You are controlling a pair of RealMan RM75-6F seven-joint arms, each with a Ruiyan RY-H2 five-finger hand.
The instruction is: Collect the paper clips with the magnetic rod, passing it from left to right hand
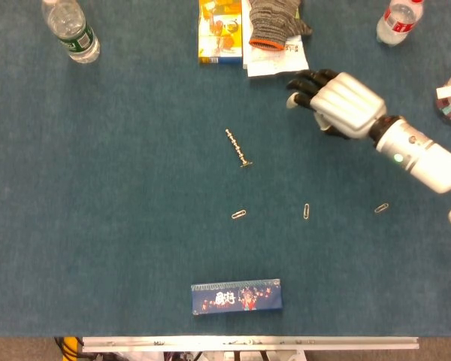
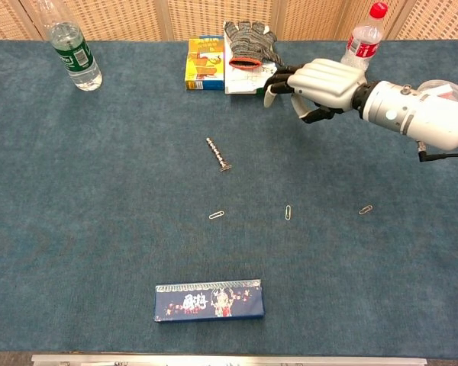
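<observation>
I have the right hand (image 1: 338, 101) out over the blue bench (image 1: 98, 188), white back up, dark fingers (image 1: 307, 81) spread a little and pointing toward the middle of the bench. It holds nothing; the fingers are apart and I see nothing between them. In the chest view the same hand (image 2: 314, 82) hangs above the cloth just in front of the paper sheets, its forearm (image 2: 416, 116) running off to the right edge.

The magnetic rod (image 1: 238, 147) lies flat on the bench near the centre, tilted, its wider end toward me. The hand is well apart from it, up and to the right. In the chest view the rod (image 2: 217, 154) sits in the same spot, with nothing touching it.

Three paper clips lie in a loose row nearer to me than the rod: one (image 1: 239, 214) just below the rod, one (image 1: 307, 211) in the middle, and one (image 1: 381, 208) furthest right, clear of the forearm in the head view. They are apart from each other and from the rod.

A long dark blue box (image 1: 236, 296) lies near the front edge. At the back I see a bottle with a green label (image 1: 71, 28), a yellow carton (image 1: 219, 30), a grey knit glove (image 1: 275, 21) on the papers, and a bottle with a red label (image 1: 399, 20).

My left hand shows in neither camera.
</observation>
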